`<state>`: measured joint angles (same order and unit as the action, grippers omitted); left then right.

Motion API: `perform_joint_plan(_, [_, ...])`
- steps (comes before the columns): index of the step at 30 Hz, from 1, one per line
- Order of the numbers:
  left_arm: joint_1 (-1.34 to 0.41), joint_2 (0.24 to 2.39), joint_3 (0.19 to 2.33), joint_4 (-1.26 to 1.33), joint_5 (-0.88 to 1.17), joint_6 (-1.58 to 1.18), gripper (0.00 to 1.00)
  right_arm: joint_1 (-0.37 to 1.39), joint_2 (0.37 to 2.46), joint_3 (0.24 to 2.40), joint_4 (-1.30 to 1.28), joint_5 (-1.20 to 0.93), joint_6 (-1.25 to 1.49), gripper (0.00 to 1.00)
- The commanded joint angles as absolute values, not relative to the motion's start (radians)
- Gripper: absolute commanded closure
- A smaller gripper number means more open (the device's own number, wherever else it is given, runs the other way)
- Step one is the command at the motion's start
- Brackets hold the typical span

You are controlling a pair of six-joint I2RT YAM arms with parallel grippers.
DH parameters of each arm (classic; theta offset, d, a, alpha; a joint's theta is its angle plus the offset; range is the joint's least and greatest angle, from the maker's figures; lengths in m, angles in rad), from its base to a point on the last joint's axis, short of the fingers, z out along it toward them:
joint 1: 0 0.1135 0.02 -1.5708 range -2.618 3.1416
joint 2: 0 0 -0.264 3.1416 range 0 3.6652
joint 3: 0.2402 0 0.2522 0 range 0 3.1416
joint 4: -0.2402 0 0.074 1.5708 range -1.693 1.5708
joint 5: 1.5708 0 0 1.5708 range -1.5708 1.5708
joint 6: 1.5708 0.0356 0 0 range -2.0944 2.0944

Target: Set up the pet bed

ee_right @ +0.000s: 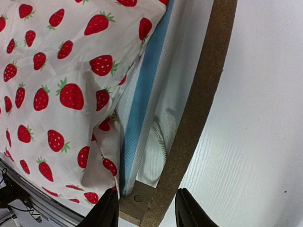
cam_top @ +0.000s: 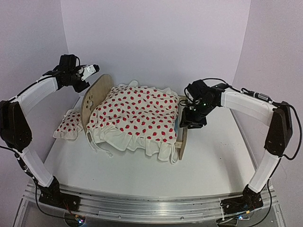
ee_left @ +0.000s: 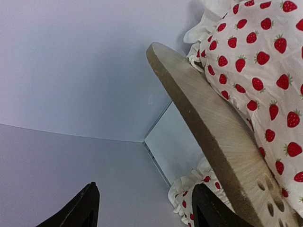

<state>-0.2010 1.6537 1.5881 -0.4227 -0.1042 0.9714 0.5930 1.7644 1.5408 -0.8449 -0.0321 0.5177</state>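
Two hands flank the pet bed (cam_top: 96, 97), which stands mid-counter (cam_top: 213, 161) under a strawberry-print ruffled blanket (cam_top: 137, 116), with a matching pillow (cam_top: 69, 124) lying just beside its headboard (ee_left: 213, 123). The left hand (ee_left: 144, 208) hovers by the headboard's top edge, fingers spread, grasping nothing. The right hand (ee_right: 146, 210) straddles a corner of the footboard (ee_right: 199, 94), near the blue-and-white mattress (ee_right: 137, 104); whether it clamps the wood, I cannot tell.

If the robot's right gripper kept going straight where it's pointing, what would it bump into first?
Most likely the pet bed's wooden footboard. The right gripper points at its edge, with a finger showing on each side of it. How close it is, the picture can't tell.
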Motion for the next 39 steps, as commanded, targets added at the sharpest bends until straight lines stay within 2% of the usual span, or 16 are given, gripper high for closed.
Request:
perform_joint_plan(1, [-0.216,1.573,1.662,-0.459,0.119,0.943,0.30,0.588,1.611,1.517,-0.796,-0.069,0.572,0.54])
perform_joint_plan(4, [-0.224,1.524,1.666,-0.512,0.278,0.926,0.29,0.588,1.523,1.440,-0.800,-0.077,0.551,0.50])
perform_joint_plan(6, [-0.264,1.480,1.642,-0.528,0.345,0.923,0.30,0.588,1.460,1.359,-0.802,-0.075,0.562,0.52])
perform_joint_plan(12, [-0.590,1.400,1.561,-0.559,0.321,0.915,0.28,0.640,1.301,1.131,-0.739,-0.083,0.623,0.59])
perform_joint_plan(22, [-0.945,1.751,1.640,-0.512,0.344,0.668,0.26,0.748,1.274,0.943,-0.553,-0.120,0.663,0.60])
perform_joint_plan(26, [-0.974,1.917,1.736,-0.484,0.329,0.618,0.26,0.775,1.266,0.898,-0.511,-0.123,0.648,0.60])
perform_joint_plan(30, [-0.971,2.046,1.852,-0.525,0.204,0.600,0.26,0.818,1.251,0.854,-0.484,-0.106,0.619,0.61])
perform_joint_plan(39, [-0.962,2.026,1.811,-0.541,0.160,0.618,0.29,0.854,1.221,0.803,-0.405,-0.071,0.609,0.63])
